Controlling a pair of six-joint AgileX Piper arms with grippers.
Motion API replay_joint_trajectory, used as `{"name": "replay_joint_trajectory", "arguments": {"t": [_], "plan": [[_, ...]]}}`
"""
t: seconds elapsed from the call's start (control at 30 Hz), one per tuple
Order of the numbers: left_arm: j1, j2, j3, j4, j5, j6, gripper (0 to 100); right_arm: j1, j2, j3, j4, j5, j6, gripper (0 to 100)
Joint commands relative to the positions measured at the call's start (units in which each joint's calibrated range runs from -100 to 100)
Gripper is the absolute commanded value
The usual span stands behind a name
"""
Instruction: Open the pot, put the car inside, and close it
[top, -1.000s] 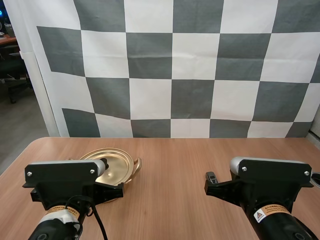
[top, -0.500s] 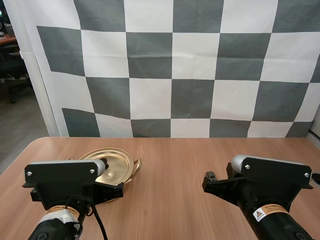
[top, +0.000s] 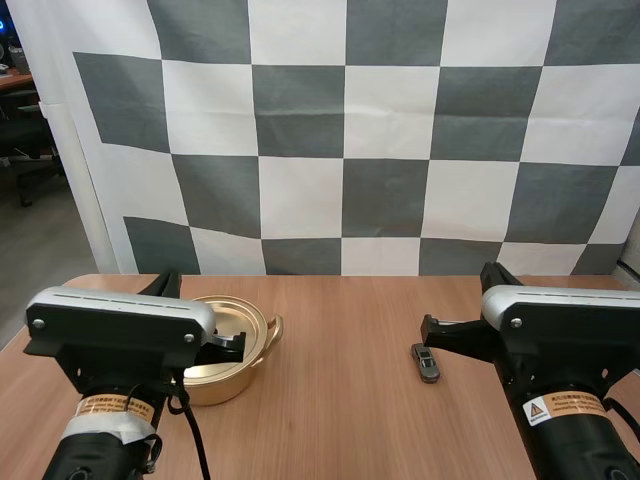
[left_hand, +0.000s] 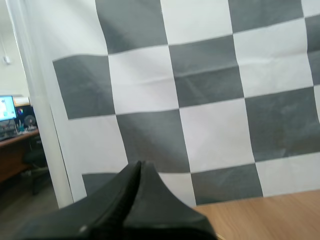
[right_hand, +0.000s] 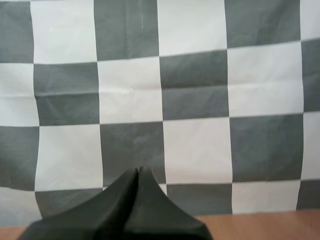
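Inspection of the table (top: 340, 430): a flat top with a pale brown wood grain and a matte finish.

Pot (top: 222, 384): round, shallow, brass-coloured metal with a polished sheen, standing toward 9 o'clock on the table. A small looped handle (top: 275, 326) projects from its side at 3 o'clock. The lid (top: 240, 318) is of the same bright metal, a disc with concentric rings, and appears to lie on the rim. Its middle is hidden behind the left arm (top: 115, 335), so the seating cannot be fully confirmed.

Car (top: 426, 362): a small dark grey toy, narrow and elongated, lying on the bare wood at 3 o'clock from the pot and well apart from it. Its length runs roughly 12 to 6 o'clock. It is just beside the front of the right arm (top: 565, 340), at that arm's 9 o'clock, and nothing touches it.

Left fingers (left_hand: 138, 170): black, smooth, pressed together into one dark wedge with a thin seam, holding nothing.

Right fingers (right_hand: 138, 175): the same closed black wedge, likewise holding nothing.

Both arms have blocky black housings with grey rounded tops.
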Motion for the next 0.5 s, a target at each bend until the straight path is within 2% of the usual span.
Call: {"name": "replay_joint_trajectory", "arguments": {"t": [0.0, 0.07, 0.13, 0.23, 0.33, 0.47], "plan": [[-0.04, 0.00, 0.00, 0.02, -40.55, 8.84, 0, 0.04, 0.00, -0.17, 0.14, -50.20, -12.24, 0], [-0.04, 0.00, -0.40, 0.02, -36.98, 13.05, 0, 0.04, 0.00, -0.84, 0.19, -46.19, -13.40, 0], [-0.04, 0.00, -3.48, 0.02, -27.62, 12.26, 0, 0.04, 0.00, -2.92, 0.85, -34.05, -13.40, 0], [-0.04, 0.00, -12.86, -3.91, -1.24, 6.62, 0, 0.04, 0.28, -7.97, 4.92, -5.25, -13.40, 0], [-0.04, 2.53, -23.73, -8.63, 22.42, 2.68, 0, 0.04, 2.79, -14.02, 7.19, 17.87, -13.40, 0], [-0.04, 8.71, -38.76, -9.52, 45.77, 2.64, 0, 0.04, 4.99, -19.97, 7.69, 32.50, -13.40, 0]]}}
